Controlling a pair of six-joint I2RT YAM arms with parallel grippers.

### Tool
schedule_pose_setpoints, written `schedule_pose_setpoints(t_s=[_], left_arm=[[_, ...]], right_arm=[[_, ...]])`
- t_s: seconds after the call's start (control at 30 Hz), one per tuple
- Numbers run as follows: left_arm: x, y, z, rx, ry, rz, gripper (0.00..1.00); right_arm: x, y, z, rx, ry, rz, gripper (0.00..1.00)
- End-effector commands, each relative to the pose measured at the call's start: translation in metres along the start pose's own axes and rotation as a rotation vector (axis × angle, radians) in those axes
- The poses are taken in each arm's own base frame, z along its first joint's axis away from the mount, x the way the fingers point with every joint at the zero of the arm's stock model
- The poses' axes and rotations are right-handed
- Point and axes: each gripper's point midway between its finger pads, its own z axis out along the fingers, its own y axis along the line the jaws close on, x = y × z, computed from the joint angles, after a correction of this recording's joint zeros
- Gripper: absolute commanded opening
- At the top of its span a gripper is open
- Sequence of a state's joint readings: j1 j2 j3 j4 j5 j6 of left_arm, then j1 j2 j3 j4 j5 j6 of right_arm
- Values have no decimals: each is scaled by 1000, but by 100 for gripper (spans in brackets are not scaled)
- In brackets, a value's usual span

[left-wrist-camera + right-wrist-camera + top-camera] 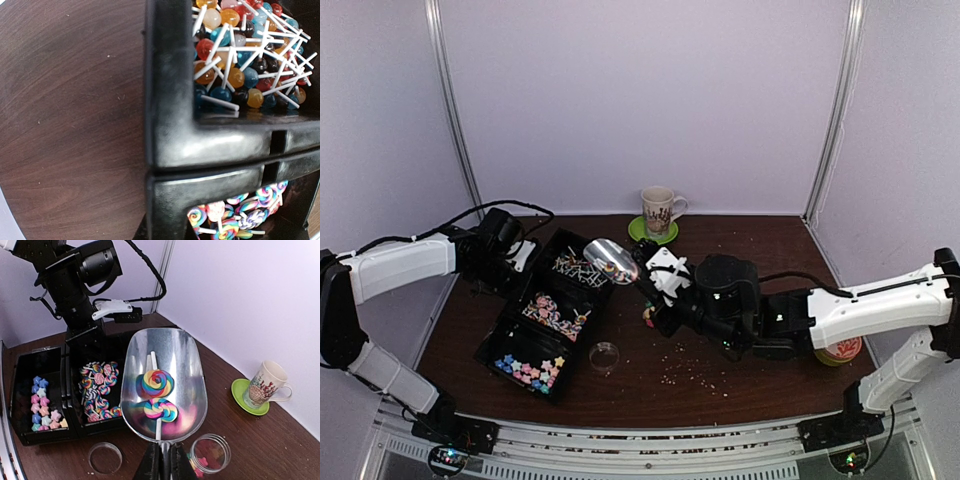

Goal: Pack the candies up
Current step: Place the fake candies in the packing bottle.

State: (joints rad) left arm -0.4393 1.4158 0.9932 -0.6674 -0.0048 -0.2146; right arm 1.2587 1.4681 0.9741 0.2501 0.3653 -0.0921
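The candies fill a black three-part tray [510,325]: ball lollipops [245,55] in the far part, rainbow swirl lollipops [97,390] in the middle, pastel stars [42,405] in the near part. My right gripper [162,462] is shut on the handle of a metal scoop [192,367], held level above the table beside the tray. Two swirl lollipops [156,385] lie in the scoop. A small clear jar [210,454] holding a few candies stands just below it. My left gripper [517,262] sits at the tray's far left wall [170,130], closed on it.
An empty clear round lid or jar [105,457] lies on the table to the right of the tray. A mug [660,208] on a green saucer [642,232] stands at the back. An orange tin [840,350] sits under the right arm. Pale crumbs [690,370] dot the table.
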Motion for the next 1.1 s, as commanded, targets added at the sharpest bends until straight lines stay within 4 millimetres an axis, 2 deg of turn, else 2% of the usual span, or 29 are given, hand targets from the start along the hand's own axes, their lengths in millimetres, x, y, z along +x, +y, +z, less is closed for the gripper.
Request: schedule_pose_setpoints(t_s=[0.0, 0.27, 0.53, 0.77, 1.07], left_arm=[[-45, -8, -22, 46, -150, -28, 0], [-45, -8, -23, 45, -152, -27, 0], [-45, -9, -22, 51, -150, -28, 0], [-45, -9, -22, 54, -150, -27, 0], [-46, -9, -23, 55, -153, -26, 0]], right_arm=[[29, -33, -20, 97, 147, -78, 0], [49, -67, -50, 140, 282, -90, 0], [69, -90, -64, 175, 406, -95, 0], [73, -94, -65, 172, 497, -117, 0], [72, -88, -59, 133, 566, -150, 0]])
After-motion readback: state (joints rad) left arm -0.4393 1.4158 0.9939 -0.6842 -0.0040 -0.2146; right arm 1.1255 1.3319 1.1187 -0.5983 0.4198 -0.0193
